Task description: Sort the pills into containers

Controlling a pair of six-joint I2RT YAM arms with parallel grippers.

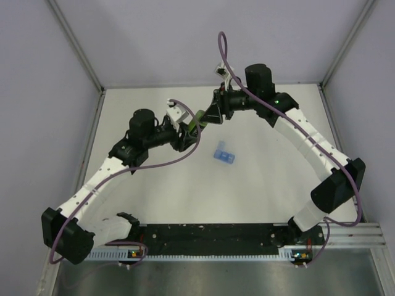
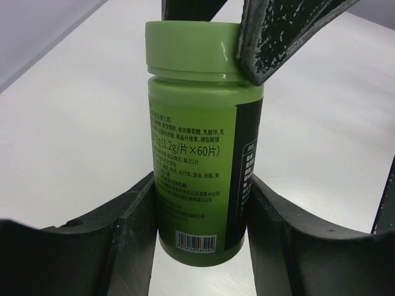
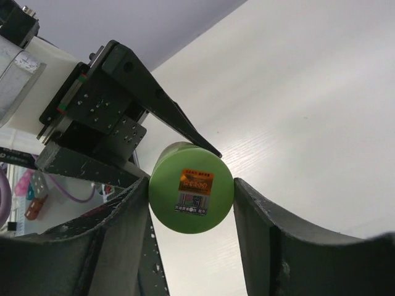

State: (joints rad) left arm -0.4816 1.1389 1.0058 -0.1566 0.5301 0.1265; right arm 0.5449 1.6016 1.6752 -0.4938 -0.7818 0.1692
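Bright, even light leaves soft glare on the white table and faint shadows.

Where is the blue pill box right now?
In the top view the blue pill box lies on the table, slightly right of centre, a little nearer the arm bases than the green bottle and apart from it.

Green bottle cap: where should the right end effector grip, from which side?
Grip the green cap by its round side wall, a finger on each side, coming end-on along the axis of the bottle. The left end effector clamps the body, leaving only the cap end facing the right end effector.
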